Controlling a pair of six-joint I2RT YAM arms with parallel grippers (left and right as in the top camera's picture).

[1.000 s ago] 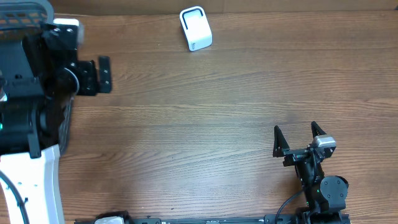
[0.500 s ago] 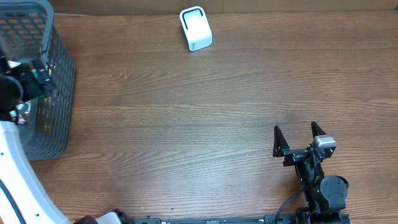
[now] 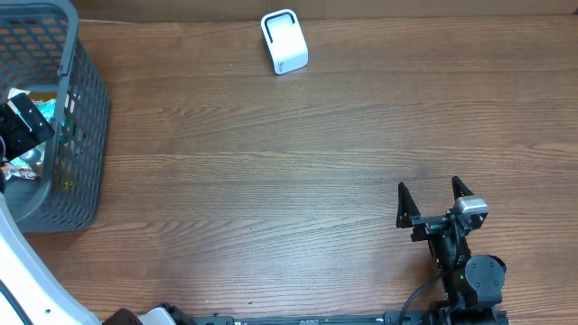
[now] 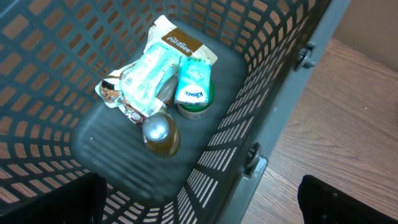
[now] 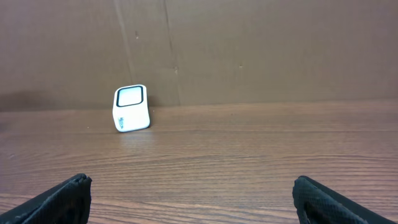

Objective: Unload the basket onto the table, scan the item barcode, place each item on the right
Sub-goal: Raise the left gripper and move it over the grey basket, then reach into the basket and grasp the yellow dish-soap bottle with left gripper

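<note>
A grey mesh basket (image 3: 88,135) stands at the table's left edge. In the left wrist view it holds a teal Kleenex pack (image 4: 191,87) on a green can (image 4: 198,109), a teal packet (image 4: 149,71), a brown-and-white pouch (image 4: 183,45) and a bottle with a silver cap (image 4: 158,127). My left gripper (image 4: 202,205) hangs open above the basket, holding nothing. The white barcode scanner (image 3: 284,41) sits at the back of the table, also in the right wrist view as the scanner (image 5: 131,108). My right gripper (image 3: 429,190) rests open and empty at the front right.
The left arm (image 3: 23,126) and its white base (image 3: 36,280) fill the left edge over the basket. A brown wall (image 5: 249,50) rises behind the scanner. Bare wooden tabletop (image 3: 289,181) lies between basket, scanner and right gripper.
The left arm has swung back to the left, off the basket's right side, and now looks down into the basket. The right arm has not moved.
</note>
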